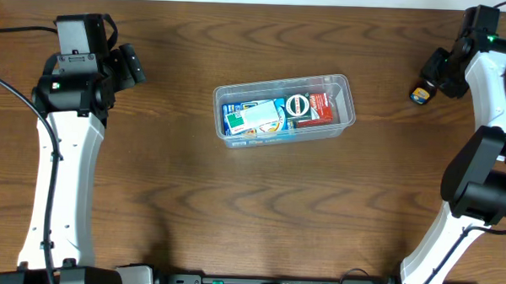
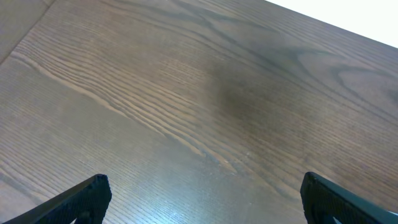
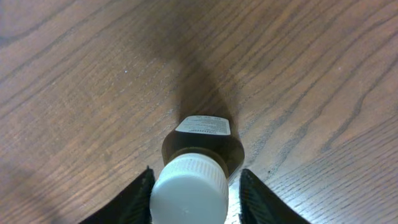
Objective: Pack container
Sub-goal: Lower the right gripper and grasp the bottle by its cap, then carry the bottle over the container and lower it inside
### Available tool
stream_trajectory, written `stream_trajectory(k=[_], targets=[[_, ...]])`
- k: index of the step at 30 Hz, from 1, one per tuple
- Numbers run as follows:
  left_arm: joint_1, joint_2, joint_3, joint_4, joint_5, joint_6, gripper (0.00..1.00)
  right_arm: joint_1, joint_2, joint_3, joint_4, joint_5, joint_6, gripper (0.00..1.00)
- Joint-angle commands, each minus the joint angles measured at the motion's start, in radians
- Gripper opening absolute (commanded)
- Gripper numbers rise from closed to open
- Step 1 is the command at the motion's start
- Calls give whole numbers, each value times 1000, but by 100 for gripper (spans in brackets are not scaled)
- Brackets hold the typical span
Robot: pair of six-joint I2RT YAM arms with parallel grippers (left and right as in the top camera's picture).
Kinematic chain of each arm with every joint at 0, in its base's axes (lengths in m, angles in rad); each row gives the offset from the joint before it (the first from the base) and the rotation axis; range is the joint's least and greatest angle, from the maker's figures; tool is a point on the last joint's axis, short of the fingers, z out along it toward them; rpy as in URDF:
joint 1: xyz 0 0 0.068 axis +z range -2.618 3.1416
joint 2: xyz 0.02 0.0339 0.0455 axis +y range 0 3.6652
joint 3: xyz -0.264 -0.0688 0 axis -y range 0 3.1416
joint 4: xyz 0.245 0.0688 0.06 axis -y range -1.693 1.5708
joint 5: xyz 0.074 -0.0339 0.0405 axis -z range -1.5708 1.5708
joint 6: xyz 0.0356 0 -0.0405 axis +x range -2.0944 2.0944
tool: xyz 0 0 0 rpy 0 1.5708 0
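The clear plastic container (image 1: 349,101) sits mid-table and holds a blue box (image 1: 255,119), a red box (image 1: 321,107) and a round black-and-white item (image 1: 297,104). A dark bottle (image 1: 419,95) with a white cap (image 3: 189,190) is at the far right. My right gripper (image 3: 195,199) has its fingers on either side of the cap, with a small gap showing on the right side. My left gripper (image 2: 202,196) is open and empty over bare wood at the far left (image 1: 129,63).
The wooden table (image 1: 234,209) carries nothing else. The white arm links stand along the left side (image 1: 62,169) and the right side (image 1: 480,167).
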Motion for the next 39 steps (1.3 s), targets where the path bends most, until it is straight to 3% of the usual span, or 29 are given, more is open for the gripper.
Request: stream_trajectory(k=[1, 4, 12, 22, 32, 39], targets=[[2, 0, 3, -3, -15, -13, 98, 9, 0, -5, -3, 1, 0, 36], [2, 0, 3, -3, -15, -13, 98, 9, 0, -5, -7, 5, 0, 31], [2, 0, 3, -3, -15, -13, 98, 9, -16, 4, -35, 7, -58, 31], [2, 0, 3, -3, -15, -13, 98, 42, -168, 49, -144, 7, -106, 30], [2, 0, 3, -3, -15, -13, 98, 239, -392, 56, -253, 7, -116, 31], [2, 0, 3, -3, -16, -13, 98, 415, -414, 53, -338, 11, -115, 32]])
